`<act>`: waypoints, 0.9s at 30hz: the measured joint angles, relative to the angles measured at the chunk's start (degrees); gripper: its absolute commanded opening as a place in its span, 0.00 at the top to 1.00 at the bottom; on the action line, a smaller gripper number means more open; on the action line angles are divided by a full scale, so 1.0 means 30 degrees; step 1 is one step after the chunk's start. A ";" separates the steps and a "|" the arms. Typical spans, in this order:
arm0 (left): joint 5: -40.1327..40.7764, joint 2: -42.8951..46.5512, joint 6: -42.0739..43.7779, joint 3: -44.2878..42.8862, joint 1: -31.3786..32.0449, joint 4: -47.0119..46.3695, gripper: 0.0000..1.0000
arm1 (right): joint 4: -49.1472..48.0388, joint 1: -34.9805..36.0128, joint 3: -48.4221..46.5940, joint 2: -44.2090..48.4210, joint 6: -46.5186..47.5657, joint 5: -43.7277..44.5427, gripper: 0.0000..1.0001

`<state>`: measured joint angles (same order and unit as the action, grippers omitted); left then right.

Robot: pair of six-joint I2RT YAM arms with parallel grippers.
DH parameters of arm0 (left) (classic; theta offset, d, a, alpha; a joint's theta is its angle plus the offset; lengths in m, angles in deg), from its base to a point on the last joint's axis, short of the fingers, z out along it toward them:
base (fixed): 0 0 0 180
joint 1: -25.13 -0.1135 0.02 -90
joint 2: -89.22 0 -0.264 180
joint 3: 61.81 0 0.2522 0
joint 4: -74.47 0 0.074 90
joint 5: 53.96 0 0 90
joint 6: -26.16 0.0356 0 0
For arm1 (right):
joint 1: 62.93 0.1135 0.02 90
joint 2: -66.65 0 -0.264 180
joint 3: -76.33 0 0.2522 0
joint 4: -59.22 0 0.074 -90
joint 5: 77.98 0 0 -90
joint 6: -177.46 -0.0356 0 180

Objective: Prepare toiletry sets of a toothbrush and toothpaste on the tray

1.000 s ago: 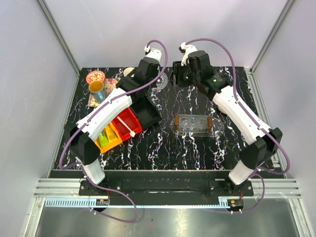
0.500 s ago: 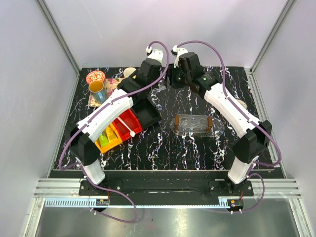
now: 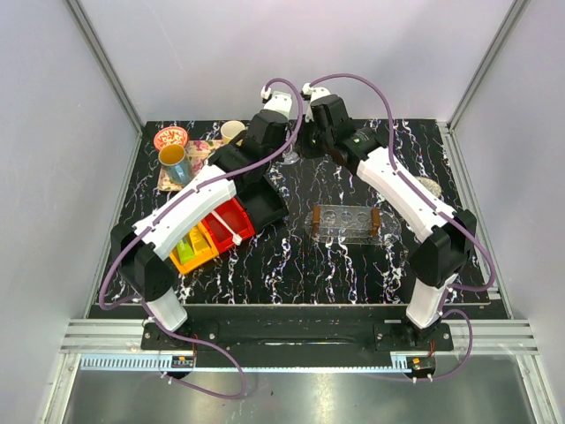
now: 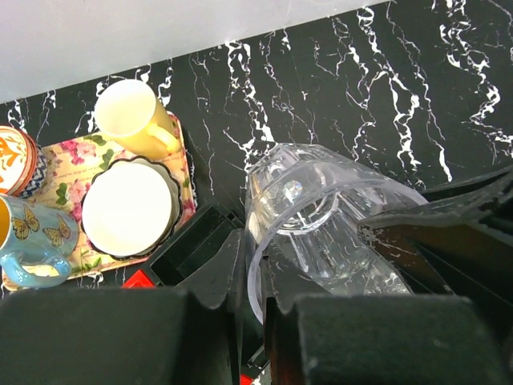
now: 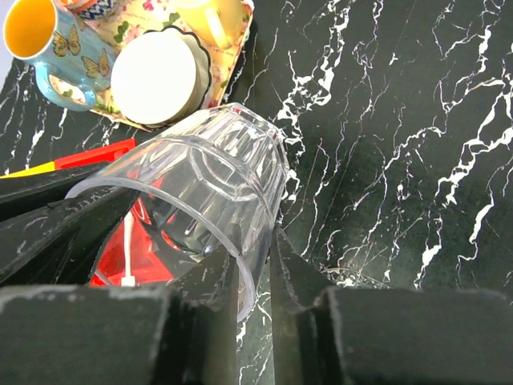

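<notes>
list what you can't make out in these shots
- clear glass: top view, nearly hidden between both wrists.
- toothpaste: top view, mostly under the left arm.
- tray: top view, only part of it shows past the left arm.

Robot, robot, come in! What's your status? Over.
Grippers: left gripper and right gripper both shut on clear cup rim. Task: toothbrush in red bin, untouched. In the way: that cup ties up both arms.
</notes>
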<state>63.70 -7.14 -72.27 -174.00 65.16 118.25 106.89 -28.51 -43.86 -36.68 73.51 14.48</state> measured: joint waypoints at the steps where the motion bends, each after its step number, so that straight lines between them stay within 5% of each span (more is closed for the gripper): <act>1: 0.0051 0.0029 0.0015 0.0131 0.0007 -0.0029 0.95 | 0.0095 0.0036 0.0000 -0.0044 -0.0029 0.0095 0.98; 7: -0.0168 0.0211 0.0095 0.0641 0.0022 -0.0415 0.75 | 0.0437 0.0138 -0.0015 -0.0087 0.0007 0.0546 1.00; 11: -0.1064 0.0736 0.0342 0.0823 0.0058 -0.0656 0.55 | 0.0503 0.0102 -0.0022 -0.0087 0.0153 0.0707 1.00; 12: -0.1297 0.0874 0.0415 0.0823 0.0058 -0.0707 0.42 | 0.0510 0.0102 -0.0022 -0.0087 0.0211 0.0831 1.00; 15: -0.1916 0.1275 0.0663 0.0823 0.0058 -0.0911 0.33 | 0.0663 0.0102 -0.0022 -0.0087 0.0379 0.1005 1.00; 27: -0.3483 0.2419 0.1129 0.1741 0.0051 -0.1049 0.27 | 0.0656 0.0066 0.0597 0.0539 0.1574 0.2244 1.00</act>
<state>53.25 0.12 -68.88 -168.78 65.31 115.11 108.86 -28.32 -42.07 -35.06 78.23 21.21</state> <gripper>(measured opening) 0.723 0.153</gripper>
